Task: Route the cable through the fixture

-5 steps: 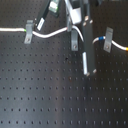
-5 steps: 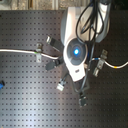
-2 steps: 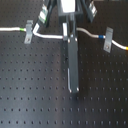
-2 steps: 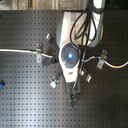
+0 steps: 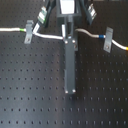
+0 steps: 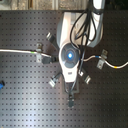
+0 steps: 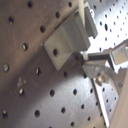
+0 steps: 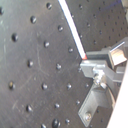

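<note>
The white cable (image 5: 47, 36) comes in from the first exterior view's left. Its green band (image 5: 22, 31) sits by the left fixture clip (image 5: 29, 31). The cable passes under my gripper (image 5: 68, 39), arcs up, and reaches its blue band (image 5: 101, 36) by the right fixture clip (image 5: 107, 40). In the second wrist view the cable (image 8: 72, 30) runs straight into my metal fingertips (image 8: 94, 67), so the gripper looks shut on it. In the second exterior view the arm (image 6: 70, 54) hides the gripper. The cable (image 6: 15, 50) shows to its left and the clip (image 6: 102, 61) to its right.
A long dark bar (image 5: 70, 70) sticks out from the hand toward the first exterior view's front. Several small parts fixed to the hand stick out around the arm over the black perforated board (image 5: 30, 95). A grey block (image 7: 67, 37) sits close to the fingers.
The hand has turned about its vertical axis. The long dark bar has swung from slanting to the first exterior view's right to pointing straight at the front. The cable stays in the fingers.
</note>
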Motion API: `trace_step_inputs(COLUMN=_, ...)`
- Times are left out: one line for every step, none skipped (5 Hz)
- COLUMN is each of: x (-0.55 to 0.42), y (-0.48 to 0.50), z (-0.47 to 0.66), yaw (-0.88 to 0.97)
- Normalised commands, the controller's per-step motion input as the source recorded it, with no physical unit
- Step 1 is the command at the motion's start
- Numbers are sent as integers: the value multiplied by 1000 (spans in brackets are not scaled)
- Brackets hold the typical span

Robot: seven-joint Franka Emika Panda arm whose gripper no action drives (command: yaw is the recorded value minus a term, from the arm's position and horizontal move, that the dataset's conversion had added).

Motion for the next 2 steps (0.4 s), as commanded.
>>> trace_step_inputs(x=-4, y=197, z=-2, yaw=709)
trace_step_inputs(x=3, y=69, z=23, yaw=0)
